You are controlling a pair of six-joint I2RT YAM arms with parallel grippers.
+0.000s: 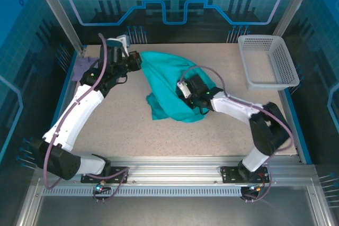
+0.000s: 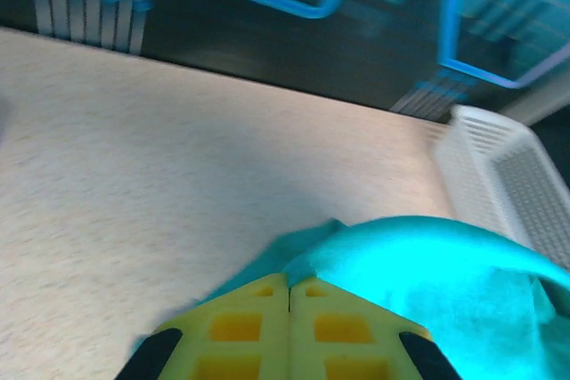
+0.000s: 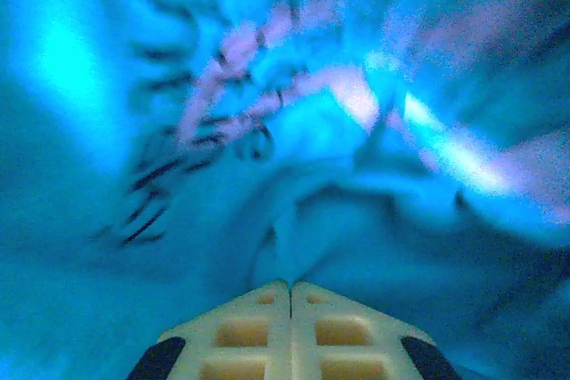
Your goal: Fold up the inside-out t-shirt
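The teal inside-out t-shirt (image 1: 164, 80) lies bunched mid-table (image 1: 122, 117), one corner drawn toward 11 o'clock by the left gripper (image 2: 289, 280), its jaws clamped on the cloth. The right gripper (image 3: 289, 287), jaws pinched together on a fold, is buried at the heap's 4 o'clock side. A white basket (image 1: 259, 38) sits at 2 o'clock.

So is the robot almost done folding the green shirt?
Not nearly. Nothing looks folded: the t-shirt lies in a crumpled heap on the table. In hand: the left gripper pinches its far edge, and the right gripper is shut on its middle. Left: spreading it flat and every fold.
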